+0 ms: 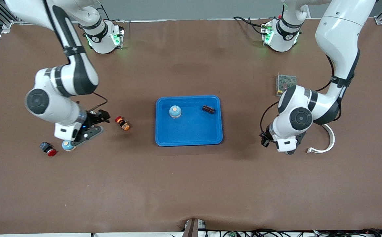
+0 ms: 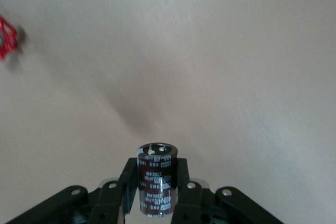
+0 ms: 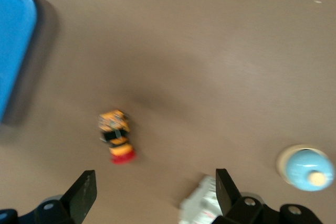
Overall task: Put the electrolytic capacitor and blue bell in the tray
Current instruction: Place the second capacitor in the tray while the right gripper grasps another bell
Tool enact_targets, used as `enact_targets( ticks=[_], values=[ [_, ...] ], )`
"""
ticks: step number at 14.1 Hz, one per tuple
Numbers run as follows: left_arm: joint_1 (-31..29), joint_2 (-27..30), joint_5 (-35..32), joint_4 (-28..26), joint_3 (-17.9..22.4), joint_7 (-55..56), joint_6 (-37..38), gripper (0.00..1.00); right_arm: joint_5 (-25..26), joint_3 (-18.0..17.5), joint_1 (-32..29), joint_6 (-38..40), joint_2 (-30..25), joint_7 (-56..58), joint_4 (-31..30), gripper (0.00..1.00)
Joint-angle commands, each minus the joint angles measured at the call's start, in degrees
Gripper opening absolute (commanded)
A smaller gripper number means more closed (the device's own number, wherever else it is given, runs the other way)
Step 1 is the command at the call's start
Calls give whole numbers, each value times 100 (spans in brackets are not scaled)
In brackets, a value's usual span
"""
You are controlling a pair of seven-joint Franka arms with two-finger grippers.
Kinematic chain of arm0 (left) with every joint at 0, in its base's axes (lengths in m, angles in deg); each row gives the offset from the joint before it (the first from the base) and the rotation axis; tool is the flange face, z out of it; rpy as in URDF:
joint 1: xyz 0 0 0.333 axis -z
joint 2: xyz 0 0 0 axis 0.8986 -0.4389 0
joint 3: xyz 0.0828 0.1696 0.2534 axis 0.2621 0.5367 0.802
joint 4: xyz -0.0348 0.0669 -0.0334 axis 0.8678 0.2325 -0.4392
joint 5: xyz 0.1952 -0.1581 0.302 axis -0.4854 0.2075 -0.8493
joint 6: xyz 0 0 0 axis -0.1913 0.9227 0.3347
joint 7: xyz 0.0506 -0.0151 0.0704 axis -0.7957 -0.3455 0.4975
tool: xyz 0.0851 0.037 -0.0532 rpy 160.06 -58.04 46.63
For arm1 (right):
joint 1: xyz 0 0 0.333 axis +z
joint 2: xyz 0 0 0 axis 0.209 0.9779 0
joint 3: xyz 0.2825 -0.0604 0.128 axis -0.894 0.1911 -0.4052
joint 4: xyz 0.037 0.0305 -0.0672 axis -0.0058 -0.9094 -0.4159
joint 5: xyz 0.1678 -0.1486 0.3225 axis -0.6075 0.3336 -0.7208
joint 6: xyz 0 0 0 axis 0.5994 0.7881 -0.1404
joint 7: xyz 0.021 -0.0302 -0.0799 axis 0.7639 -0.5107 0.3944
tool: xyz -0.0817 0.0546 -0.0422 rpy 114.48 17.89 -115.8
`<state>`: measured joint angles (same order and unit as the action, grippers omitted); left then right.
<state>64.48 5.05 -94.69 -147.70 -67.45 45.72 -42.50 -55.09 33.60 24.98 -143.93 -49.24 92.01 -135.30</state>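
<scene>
The bright blue tray (image 1: 189,136) lies mid-table and holds a blue bell (image 1: 175,111) and a small dark cylinder (image 1: 208,109). My left gripper (image 2: 156,174) is shut on a dark brown electrolytic capacitor (image 2: 156,182) and holds it level above bare table; in the front view this gripper (image 1: 266,138) hangs beside the tray toward the left arm's end. My right gripper (image 3: 155,182) is open and empty, over the table (image 1: 99,118). A second blue bell (image 1: 67,145) stands on the table close by it, also seen in the right wrist view (image 3: 305,167).
An orange and red push button (image 1: 122,123) lies between the right gripper and the tray, also in the right wrist view (image 3: 116,136). A black and red button (image 1: 48,148) lies by the second bell. A grey mesh box (image 1: 285,84) and a white curved part (image 1: 325,141) lie near the left arm.
</scene>
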Motion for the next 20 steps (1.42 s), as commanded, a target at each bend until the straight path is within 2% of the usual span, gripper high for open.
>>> enact_targets(
  ticks=[1, 3, 6, 8, 11, 20],
  values=[
    [27, 104, 77, 47, -220, 568, 123, 0, 20, -118, -586, -61, -42, 1085, -72, 100],
    [202, 78, 77, 74, -256, 877, 123, 0, 72, -118, -894, -131, -7, 1702, -72, 100],
    [414, 34, 86, 170, -264, 1263, 123, 0, 512, -126, -1220, -543, 142, 2212, -63, 100],
    [598, 7, 94, 222, -264, 1501, 123, 0, 521, -126, -1291, -903, 344, 2599, -63, 100],
    [1019, -326, 94, 634, -256, 2176, 123, 0, 521, -126, -1440, -1492, 757, 3127, -89, 100],
    [1714, -1021, 86, 1322, -247, 3083, 61, 0, 460, -144, -1774, -2047, 1250, 3673, -116, 100]
  ],
)
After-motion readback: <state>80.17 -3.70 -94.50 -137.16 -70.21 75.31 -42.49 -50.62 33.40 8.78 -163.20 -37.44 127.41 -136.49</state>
